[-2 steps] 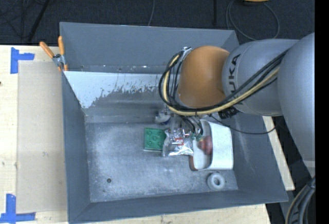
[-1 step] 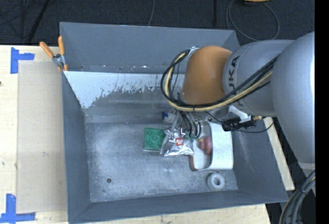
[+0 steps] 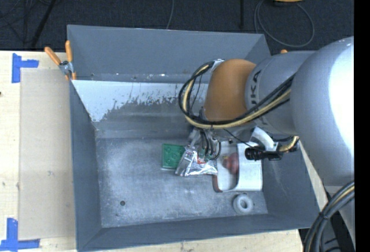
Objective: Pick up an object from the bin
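My gripper [image 3: 203, 147] hangs low in the middle of the bin, under the orange cover, right over a crinkled silver foil packet [image 3: 195, 166]. A green square piece [image 3: 171, 156] lies just left of the packet, touching it. To the right sits a white plastic block [image 3: 245, 174] with a reddish-brown item [image 3: 231, 163] on its left part. The fingertips are lost among cables and the packet's top edge.
A small grey ring [image 3: 243, 204] lies near the bin's front right corner. The arm and its cables cover the bin's right and back-right part. The bin's floor stretches bare to the left and front.
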{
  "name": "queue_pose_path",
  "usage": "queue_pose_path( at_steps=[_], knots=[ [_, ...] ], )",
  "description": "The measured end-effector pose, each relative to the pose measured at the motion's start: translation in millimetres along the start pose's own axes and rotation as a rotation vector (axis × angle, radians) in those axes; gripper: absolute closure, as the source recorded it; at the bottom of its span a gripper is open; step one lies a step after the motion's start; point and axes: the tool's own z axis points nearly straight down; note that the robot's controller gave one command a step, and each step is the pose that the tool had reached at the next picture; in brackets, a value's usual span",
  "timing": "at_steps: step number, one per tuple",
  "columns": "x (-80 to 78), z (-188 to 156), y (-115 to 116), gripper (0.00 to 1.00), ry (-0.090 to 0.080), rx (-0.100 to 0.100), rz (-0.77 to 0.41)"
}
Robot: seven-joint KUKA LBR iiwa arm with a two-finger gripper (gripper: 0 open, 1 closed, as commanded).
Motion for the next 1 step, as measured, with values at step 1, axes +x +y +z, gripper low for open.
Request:
queue_pose_path(
  at_steps=[1],
  knots=[
    [-0.3,-2.2,1.7,0.0,-0.007,0.001,-0.004]
  ],
)
